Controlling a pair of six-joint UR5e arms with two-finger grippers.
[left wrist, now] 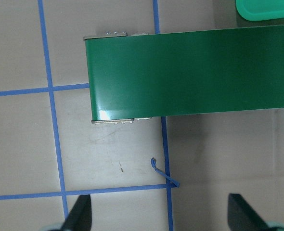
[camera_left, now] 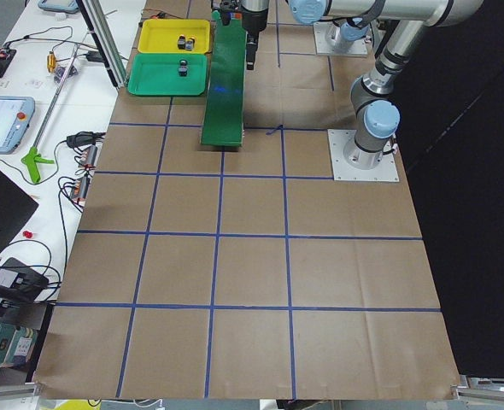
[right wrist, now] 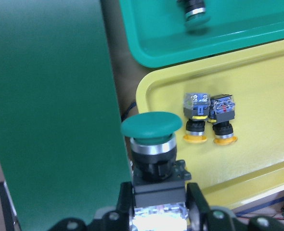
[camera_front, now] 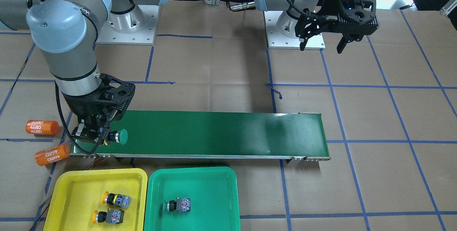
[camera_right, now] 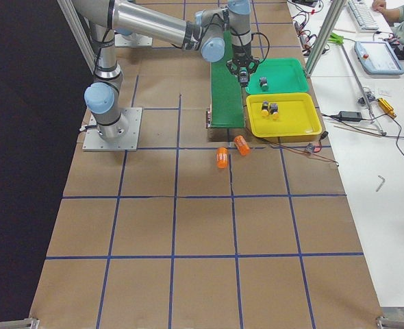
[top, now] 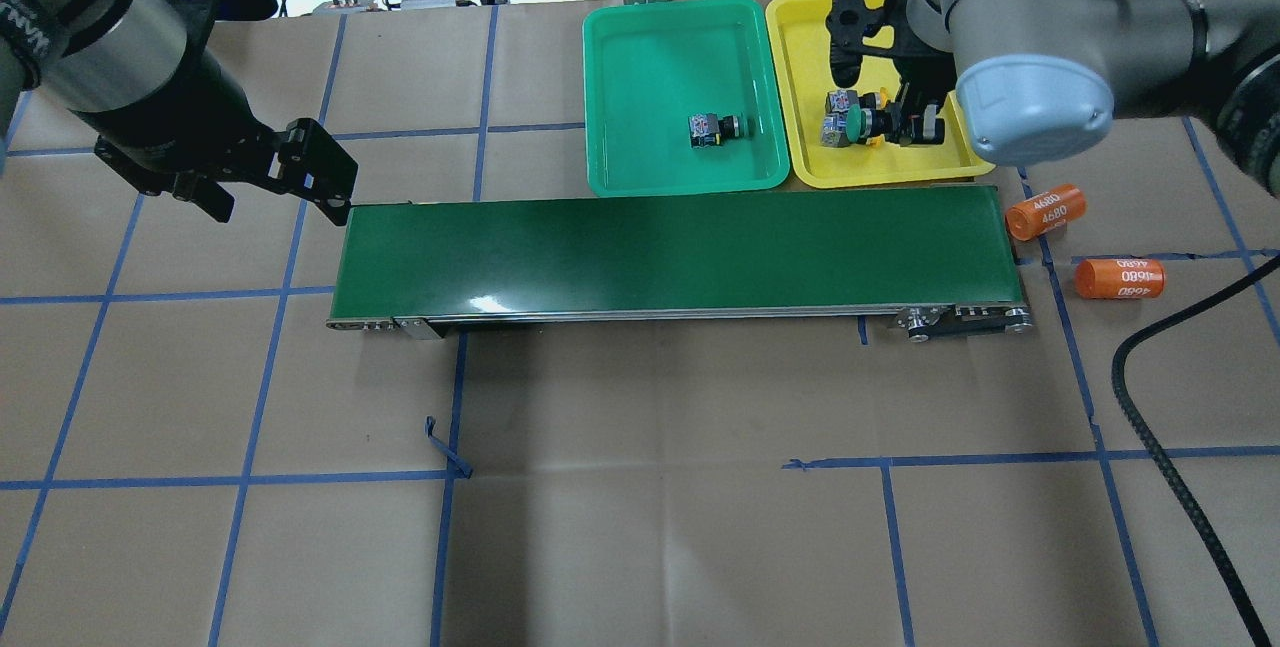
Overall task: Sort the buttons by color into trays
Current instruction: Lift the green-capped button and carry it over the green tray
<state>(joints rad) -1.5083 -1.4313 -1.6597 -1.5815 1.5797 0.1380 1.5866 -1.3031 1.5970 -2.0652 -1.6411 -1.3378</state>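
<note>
My right gripper [camera_front: 101,134] is shut on a green-capped button [camera_front: 119,136], held above the conveyor's end beside the yellow tray [camera_front: 71,181]. In the right wrist view the held button [right wrist: 151,144] sits between the fingers, cap pointing away. Two yellow buttons [camera_front: 116,199] [camera_front: 109,216] lie in the yellow tray. One green button [camera_front: 177,205] lies in the green tray [camera_front: 210,184]. My left gripper [camera_front: 321,43] is open and empty, hovering near the conveyor's other end; its fingertips [left wrist: 79,216] show wide apart in the left wrist view.
A long dark-green conveyor belt [camera_front: 221,134] lies across the table, with the trays along one side. Two orange cylinders marked 4680 [camera_front: 42,127] [camera_front: 51,154] lie beside the belt's end near my right arm. Blue tape lines grid the brown table.
</note>
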